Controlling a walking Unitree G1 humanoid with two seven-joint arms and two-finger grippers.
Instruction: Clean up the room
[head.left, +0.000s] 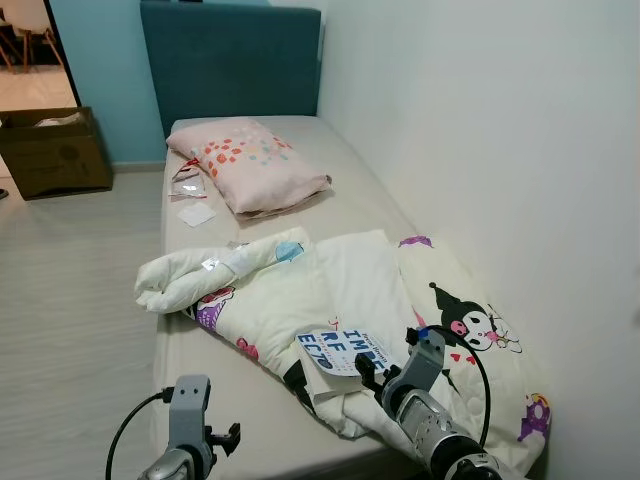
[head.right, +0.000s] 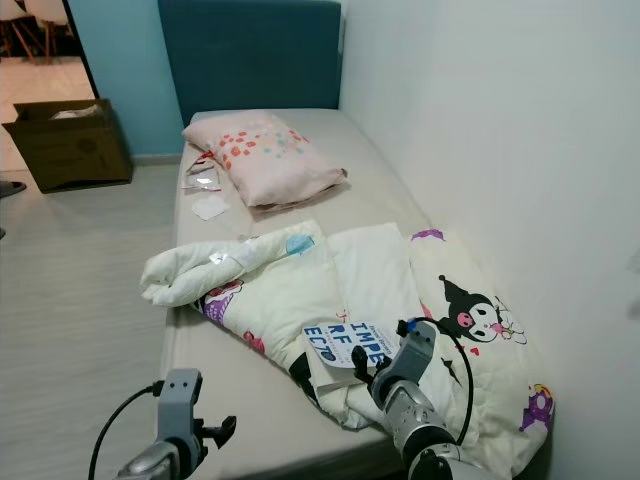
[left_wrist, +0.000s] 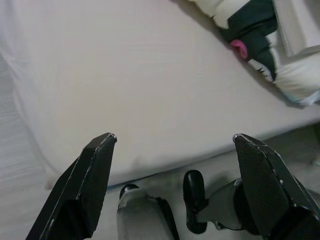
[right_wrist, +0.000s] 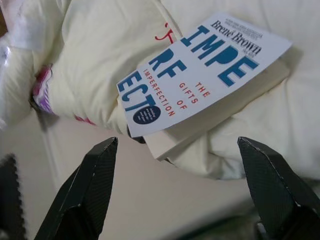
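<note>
- Left gripper (left_wrist: 172, 150) sits lowest in the head views, at the near left corner of the bed (head.left: 260, 420); its two black fingers (left_wrist: 90, 180) are spread wide with nothing between them.
- Left wrist view looks down across the bare mattress sheet to the near edge of the bed, with floor and parts of the robot's own body below that edge.
- Right gripper (right_wrist: 175, 165) is raised over the near right part of the bed, forearm angled up and inward, fingers (right_wrist: 95, 175) spread wide apart and holding nothing.
- Book (right_wrist: 200, 85), a white paperback with blue title lettering, lies just ahead of the right gripper, cover up, tilted on the folds of the blanket (head.left: 350, 290); no finger touches it.
- Blanket is cream with cartoon prints; it is bunched across the near half of the bed, one rolled end (head.left: 200, 275) reaching toward the left edge, the other side lying against the white wall (head.left: 500, 150).
- Open mattress surface remains along the left edge between the roll and the left gripper.
- Pillow (head.left: 255, 165), pink with coloured spots, lies at the far end near the blue headboard (head.left: 230, 60).
- Small wrappers (head.left: 190, 195) lie beside the pillow near the left edge.
- Floor (head.left: 70, 300) to the left of the bed is pale wood planking.
- Cardboard box (head.left: 55, 150) stands on the floor at the far left, beside a doorway.
</note>
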